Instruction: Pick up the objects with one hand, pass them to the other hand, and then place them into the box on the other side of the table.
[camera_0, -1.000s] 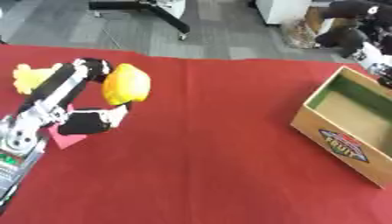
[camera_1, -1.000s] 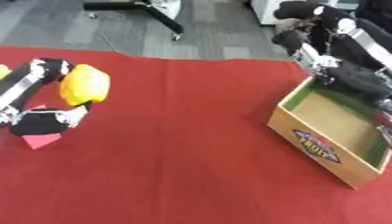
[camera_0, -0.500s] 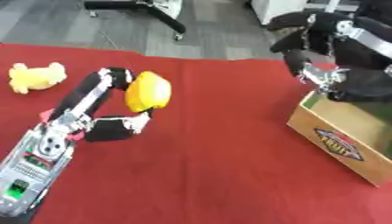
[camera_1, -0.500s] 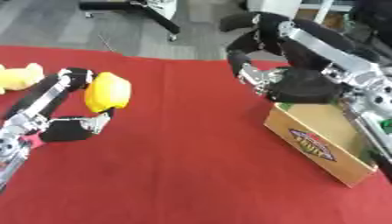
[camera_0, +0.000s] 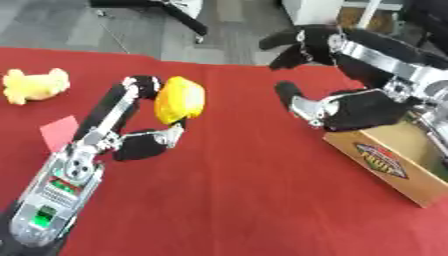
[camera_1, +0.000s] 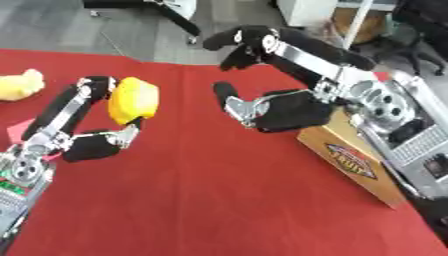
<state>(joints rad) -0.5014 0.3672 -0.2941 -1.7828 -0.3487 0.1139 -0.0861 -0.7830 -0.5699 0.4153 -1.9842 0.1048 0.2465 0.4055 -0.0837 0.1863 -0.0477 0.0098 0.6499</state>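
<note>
The left robot hand is clamped on the yellow object, pinched between its curled upper fingers and the thumb below, and carries it lifted above the red surface. The object's long axis runs roughly up and down in the views, leaning slightly, and its free, bulging side faces right, toward the other arm.

The right robot hand hangs just to the right of the object, well above the surface, with its fingers and thumb spread apart and holding nothing. Its upper fingers arch over at the top and the thumb juts out below, so the opening faces left, straight at the object. Only a strip of bare surface separates the two; nothing stands between them. My reading is that the handover is about to happen: the coming move is a short sideways closing of that gap, the right robot hand taking the object across its short axis on the free side.

The box lies just beyond and below the right robot hand, partly hidden by its palm. A yellow plush toy sits far to the left of the left robot hand, and a pink piece lies beside that arm; both are away from the handover path.
</note>
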